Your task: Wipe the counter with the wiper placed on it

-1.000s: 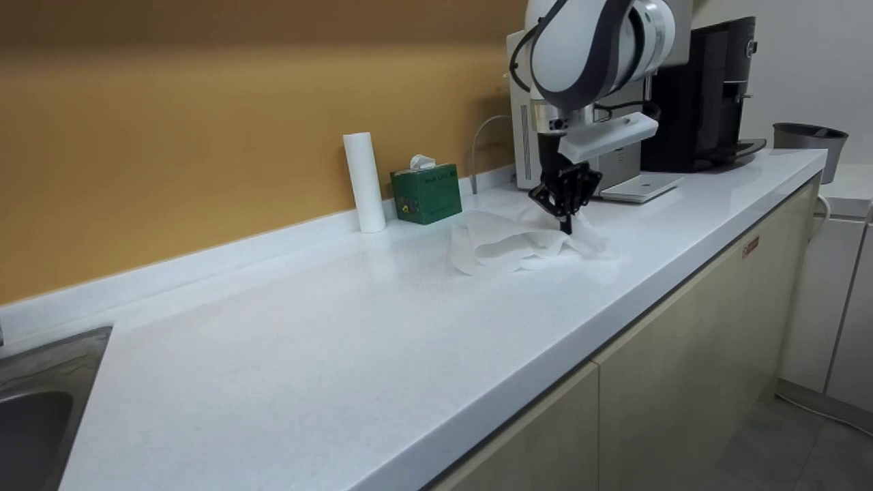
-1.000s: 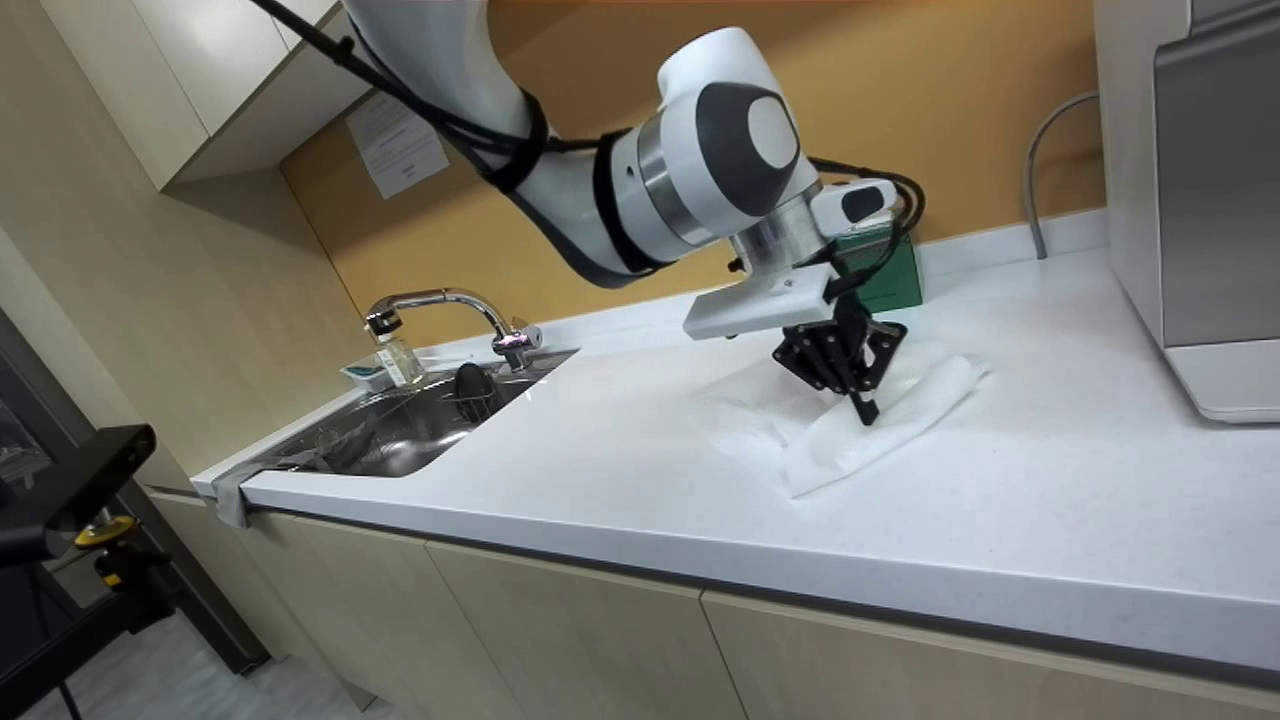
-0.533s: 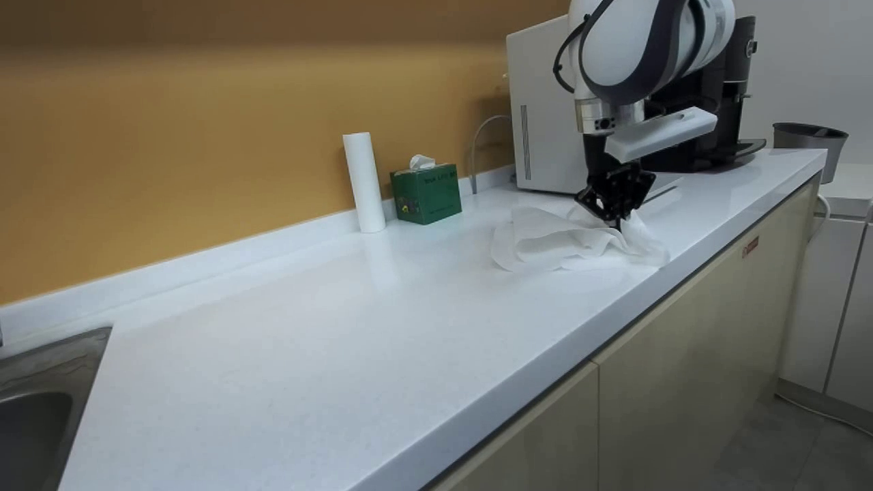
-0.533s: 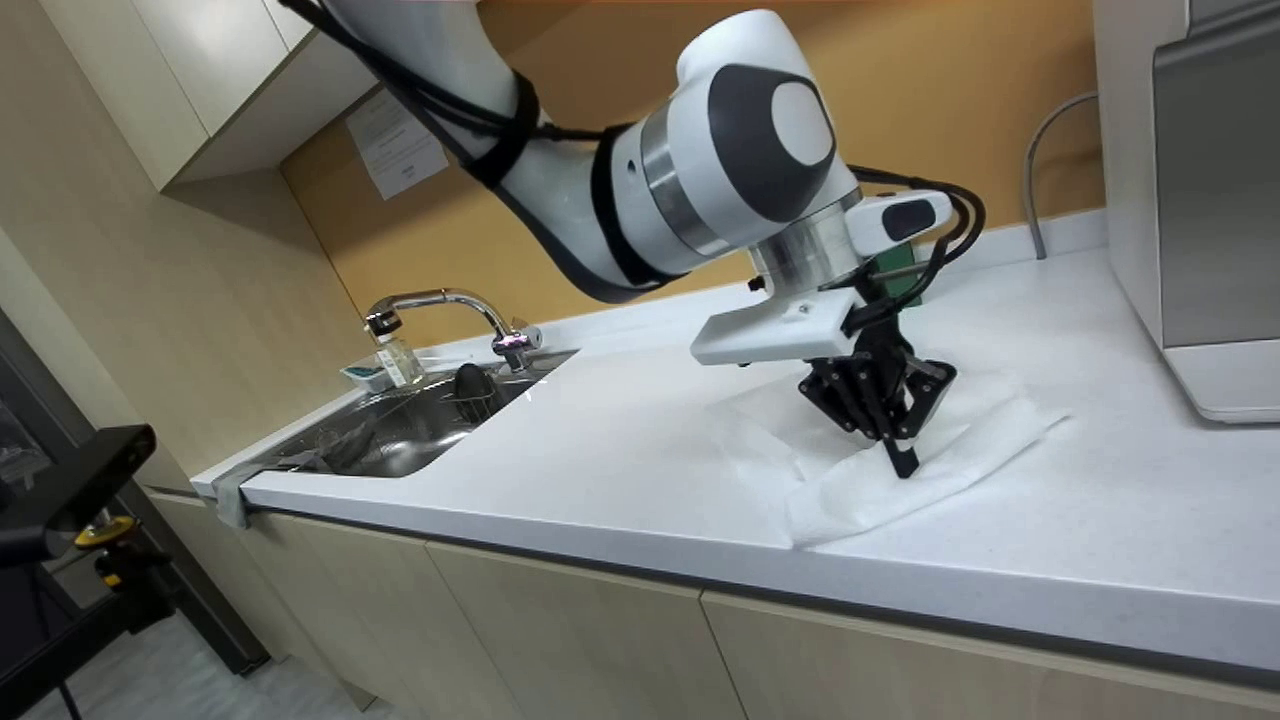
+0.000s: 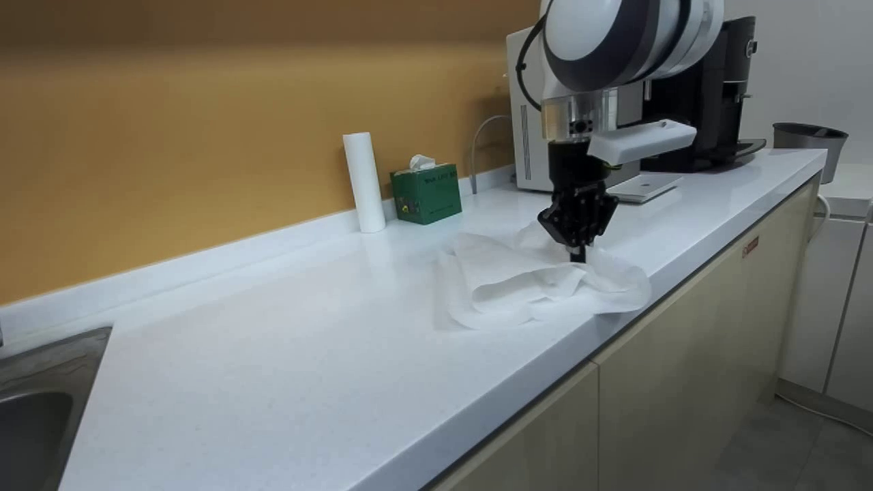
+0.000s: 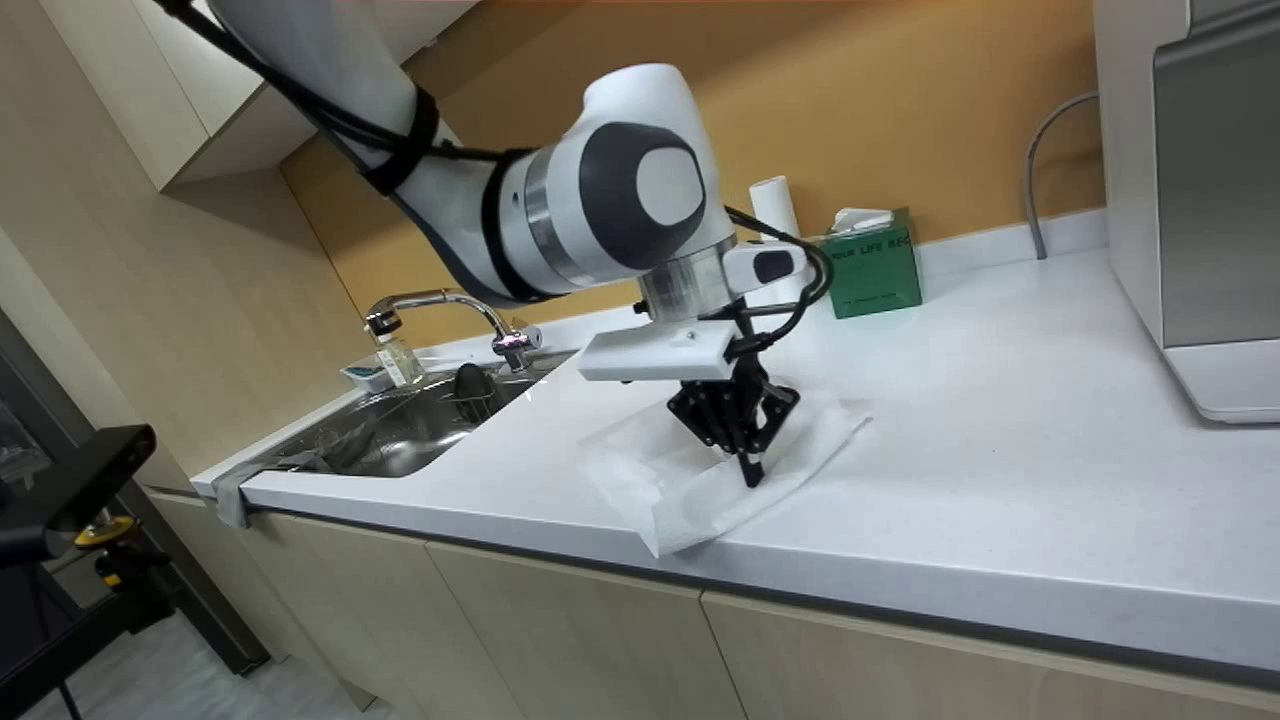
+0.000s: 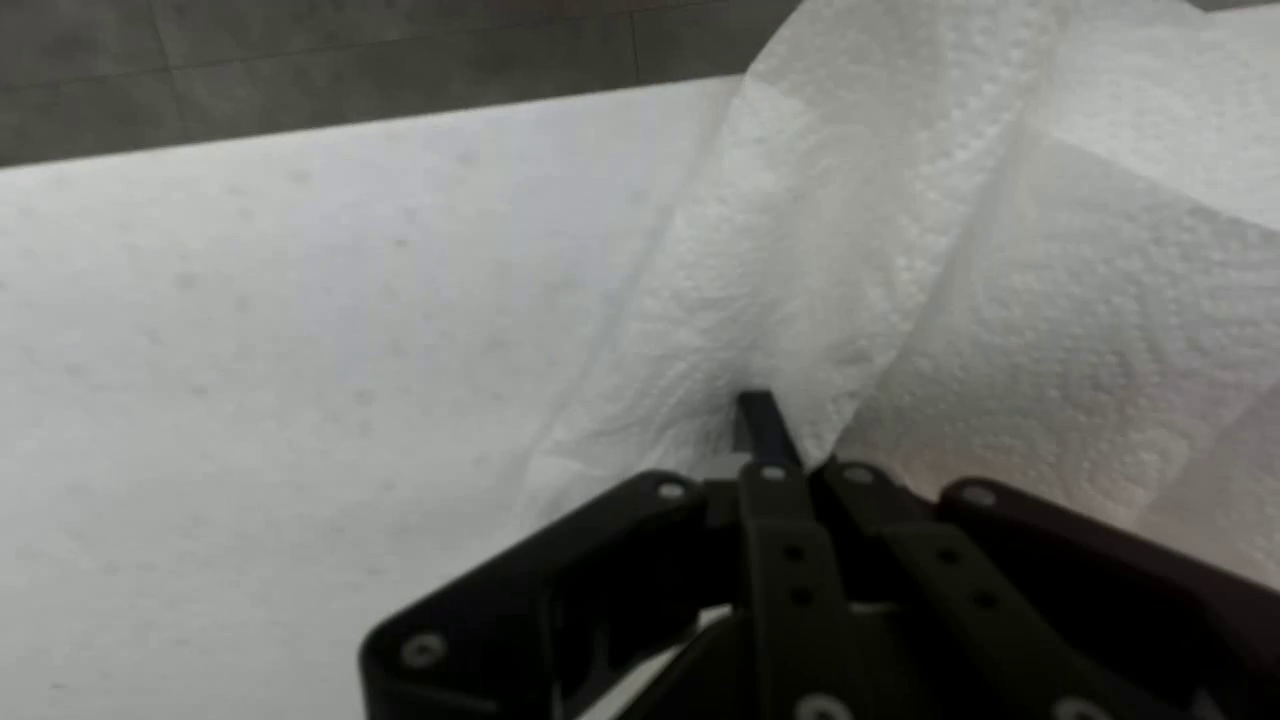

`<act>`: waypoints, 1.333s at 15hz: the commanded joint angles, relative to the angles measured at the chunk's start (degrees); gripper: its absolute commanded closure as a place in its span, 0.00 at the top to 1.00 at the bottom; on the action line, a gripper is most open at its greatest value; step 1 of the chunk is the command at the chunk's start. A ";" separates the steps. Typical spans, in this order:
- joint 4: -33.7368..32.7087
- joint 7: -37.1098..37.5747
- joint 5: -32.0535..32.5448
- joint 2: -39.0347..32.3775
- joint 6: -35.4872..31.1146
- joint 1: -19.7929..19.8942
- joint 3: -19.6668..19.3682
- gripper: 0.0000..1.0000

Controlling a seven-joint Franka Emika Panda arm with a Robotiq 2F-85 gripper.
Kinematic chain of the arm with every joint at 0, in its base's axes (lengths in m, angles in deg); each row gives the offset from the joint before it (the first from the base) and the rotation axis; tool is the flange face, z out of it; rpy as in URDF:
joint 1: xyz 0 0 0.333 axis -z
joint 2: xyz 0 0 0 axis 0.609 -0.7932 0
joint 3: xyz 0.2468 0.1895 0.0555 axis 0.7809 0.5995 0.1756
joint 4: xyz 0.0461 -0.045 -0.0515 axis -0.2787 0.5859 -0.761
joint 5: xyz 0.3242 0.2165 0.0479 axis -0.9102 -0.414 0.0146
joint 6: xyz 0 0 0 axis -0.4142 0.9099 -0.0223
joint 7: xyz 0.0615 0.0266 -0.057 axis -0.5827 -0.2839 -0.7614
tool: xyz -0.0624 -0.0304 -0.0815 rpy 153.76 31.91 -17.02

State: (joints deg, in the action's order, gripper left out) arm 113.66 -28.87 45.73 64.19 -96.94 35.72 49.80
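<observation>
The wiper is a crumpled white paper towel (image 5: 505, 276) lying on the white counter (image 5: 273, 382) near its front edge. It also shows in an exterior view (image 6: 680, 495), where its near corner reaches just over the edge, and in the wrist view (image 7: 850, 200). My black gripper (image 5: 578, 255) points down at the towel in both exterior views (image 6: 752, 470). In the wrist view its fingers (image 7: 785, 440) are together with a fold of towel rising between them. The second fingertip is hidden behind the towel.
A sink (image 6: 420, 440) with a faucet (image 6: 450, 298) is at one end. A white roll (image 5: 365, 183) and a green tissue box (image 5: 427, 194) stand by the back wall. A white appliance (image 6: 1140, 220), a black machine (image 5: 702, 102) and a grey bin (image 5: 811, 140) are at the far end.
My gripper and the towel first moved toward the counter's front edge, then slid along it toward the sink. The tissue box and roll have come back into view behind the arm.
</observation>
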 commanded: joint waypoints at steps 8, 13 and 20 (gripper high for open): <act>-20.64 -0.30 3.98 -14.91 0.96 -2.64 0.99 0.00; -29.81 4.13 5.68 -19.45 1.27 -1.97 -4.45 0.00; -21.89 10.62 7.37 -14.32 -0.61 -2.10 -10.84 0.00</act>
State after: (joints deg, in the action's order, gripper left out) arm 86.26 -22.45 51.27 45.81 -97.13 34.35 40.48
